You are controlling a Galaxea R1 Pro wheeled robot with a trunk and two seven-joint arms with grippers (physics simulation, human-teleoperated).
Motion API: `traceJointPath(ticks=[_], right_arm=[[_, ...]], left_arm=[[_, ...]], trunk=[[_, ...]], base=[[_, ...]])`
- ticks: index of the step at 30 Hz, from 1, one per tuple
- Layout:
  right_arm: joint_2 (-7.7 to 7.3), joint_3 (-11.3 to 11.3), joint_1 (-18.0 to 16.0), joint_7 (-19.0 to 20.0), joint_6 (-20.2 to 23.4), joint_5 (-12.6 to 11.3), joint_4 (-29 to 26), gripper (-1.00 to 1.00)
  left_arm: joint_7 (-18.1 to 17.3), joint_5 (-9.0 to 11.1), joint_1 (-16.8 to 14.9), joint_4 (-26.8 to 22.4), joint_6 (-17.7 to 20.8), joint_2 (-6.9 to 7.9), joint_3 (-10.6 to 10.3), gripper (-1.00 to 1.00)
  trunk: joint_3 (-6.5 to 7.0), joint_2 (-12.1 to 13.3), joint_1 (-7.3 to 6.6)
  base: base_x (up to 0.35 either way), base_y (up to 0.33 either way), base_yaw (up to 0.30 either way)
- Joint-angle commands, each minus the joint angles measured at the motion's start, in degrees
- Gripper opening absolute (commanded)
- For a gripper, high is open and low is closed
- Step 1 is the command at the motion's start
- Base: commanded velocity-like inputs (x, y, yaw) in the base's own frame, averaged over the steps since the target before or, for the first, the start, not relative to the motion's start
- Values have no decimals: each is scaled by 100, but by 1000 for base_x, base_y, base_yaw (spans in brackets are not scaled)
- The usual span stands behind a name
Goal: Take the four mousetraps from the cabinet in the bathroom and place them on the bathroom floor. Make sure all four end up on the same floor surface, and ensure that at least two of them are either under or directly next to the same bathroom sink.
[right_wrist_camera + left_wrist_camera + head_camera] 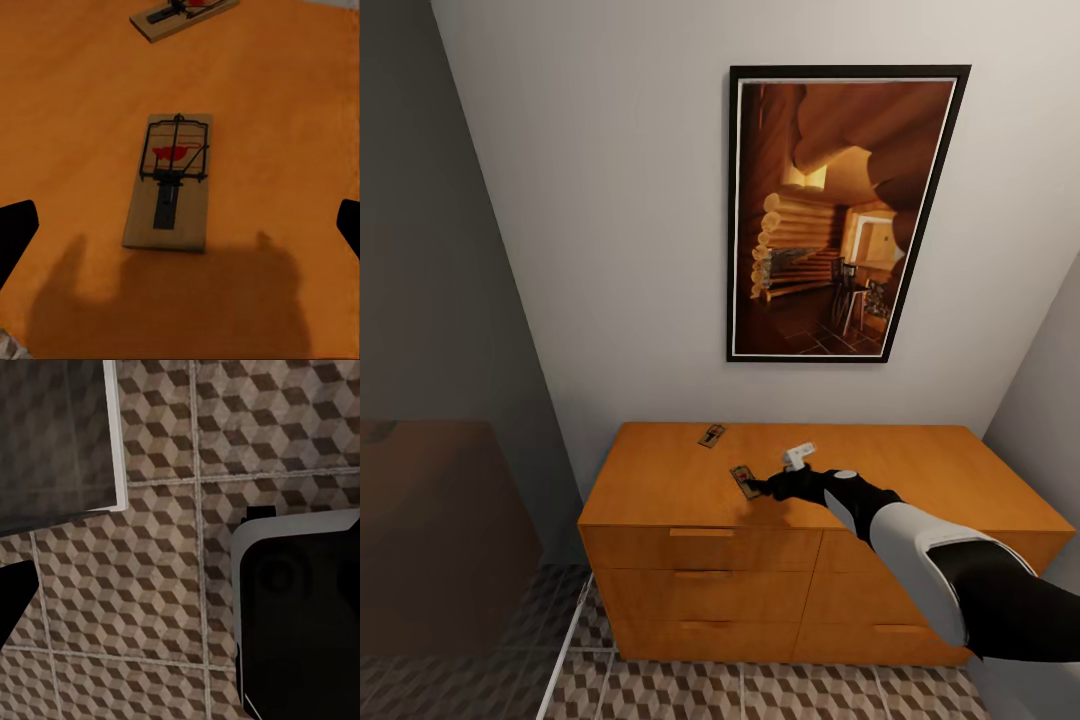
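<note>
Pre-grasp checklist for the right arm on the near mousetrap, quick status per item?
1. Right gripper open: ok, fingers spread wide.
2. Near mousetrap centred between the fingers: ok.
3. Trap lying flat on the cabinet top: ok.
4. Second mousetrap clear of the approach: ok, it lies further back.
5. Fingers low enough to close: cannot tell.
6. Bathroom floor free for placing: ok where visible.

Right arm point(950, 575): glossy white shell, black joints, black claw point(760, 488).

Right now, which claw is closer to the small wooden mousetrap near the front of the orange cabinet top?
Right claw: it hovers open at the wooden mousetrap. The left claw points at the cube-patterned floor tiles.
</note>
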Motion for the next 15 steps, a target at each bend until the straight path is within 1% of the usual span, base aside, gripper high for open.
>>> traceJointPath(ticks=[1,5,9,15], right_arm=[[1,16,-3,-85,-9,22,-3,100],[14,17,1,-401,-9,-21,-3,100],[37,20,4,-609,-9,-44,-3,100],[56,21,4,-699,-9,-54,-3,100]], left_arm=[[4,48,-11,27,-43,-5,-47,100],[4,48,-8,27,-46,-5,-47,100],[4,48,-10,26,-48,-5,-47,100],[4,48,-9,27,-49,-5,-47,100]], trunk=[[-13,-13,4],[-13,-13,4],[-13,-13,4],[-13,-13,4]], base=[[0,0,0],[0,0,0],[0,0,0],[0,0,0]])
